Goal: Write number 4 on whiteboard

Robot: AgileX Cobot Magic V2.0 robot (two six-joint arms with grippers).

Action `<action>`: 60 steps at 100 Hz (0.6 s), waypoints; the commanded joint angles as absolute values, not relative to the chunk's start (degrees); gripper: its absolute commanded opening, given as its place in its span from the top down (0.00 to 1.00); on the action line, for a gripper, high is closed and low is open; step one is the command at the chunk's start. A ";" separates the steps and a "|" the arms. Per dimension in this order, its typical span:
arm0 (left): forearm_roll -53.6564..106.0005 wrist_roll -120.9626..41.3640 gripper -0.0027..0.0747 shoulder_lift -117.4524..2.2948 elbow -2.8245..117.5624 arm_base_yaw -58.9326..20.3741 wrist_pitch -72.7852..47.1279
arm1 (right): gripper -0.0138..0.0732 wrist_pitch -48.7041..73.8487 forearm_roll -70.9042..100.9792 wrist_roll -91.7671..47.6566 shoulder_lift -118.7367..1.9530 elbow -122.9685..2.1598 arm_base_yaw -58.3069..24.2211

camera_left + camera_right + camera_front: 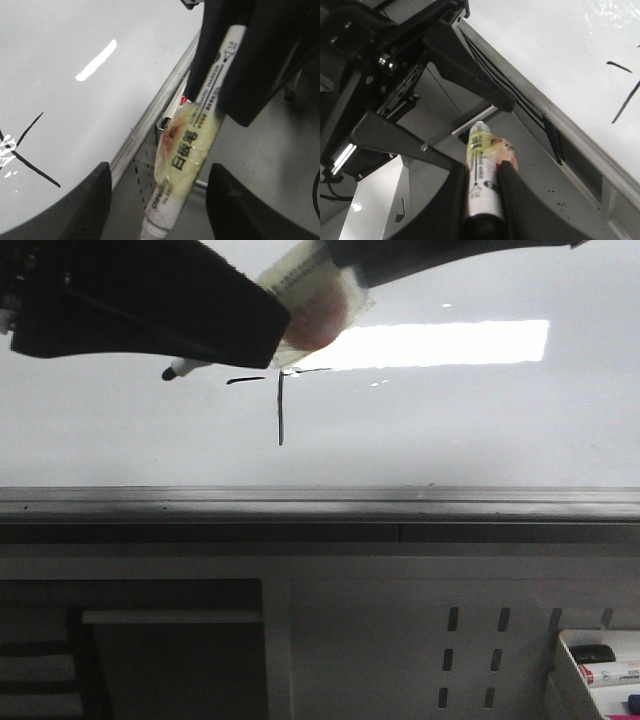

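The whiteboard (450,430) fills the upper front view. Two black strokes of the number 4 (280,410) show on it, a short horizontal bar and a longer vertical line; my left arm hides anything up and to their left. The strokes also appear in the left wrist view (30,150) and the right wrist view (625,102). My right gripper (485,167) is shut on a white marker pen (482,175) wrapped in yellowish tape. The pen's black tip (172,371) is in the air in front of the board, left of the bar. My left gripper (159,200) is open, its fingers wide on either side of the pen (185,150) without touching it.
A grey metal rail (320,502) runs along the board's bottom edge. Below it is a perforated grey panel (470,650). A white tray (575,660) holding spare markers sits at the lower right. A dark recess (150,660) lies at the lower left.
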State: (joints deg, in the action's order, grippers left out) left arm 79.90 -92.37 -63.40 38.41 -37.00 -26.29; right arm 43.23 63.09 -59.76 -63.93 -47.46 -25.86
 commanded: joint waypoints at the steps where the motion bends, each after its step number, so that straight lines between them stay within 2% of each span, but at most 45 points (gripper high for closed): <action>1: 82.04 -92.48 0.53 -62.78 40.43 -37.59 -26.62 | 0.89 43.80 64.95 -59.56 -62.76 -49.57 -25.57; 32: 81.42 -92.51 0.66 -62.94 40.43 -37.59 -26.72 | 0.89 44.89 64.82 -59.56 -62.76 -49.57 -25.57; 42: 81.42 -92.51 0.77 -62.94 40.43 -37.59 -26.72 | 0.89 45.00 64.82 -59.56 -62.76 -49.57 -25.57; 57: 81.42 -92.51 0.99 -62.94 40.43 -37.59 -26.82 | 0.89 45.00 65.40 -59.56 -62.76 -49.57 -25.57; 60: 81.42 -92.51 0.99 -62.94 40.43 -37.59 -26.82 | 0.88 45.00 65.66 -59.56 -62.76 -49.57 -25.57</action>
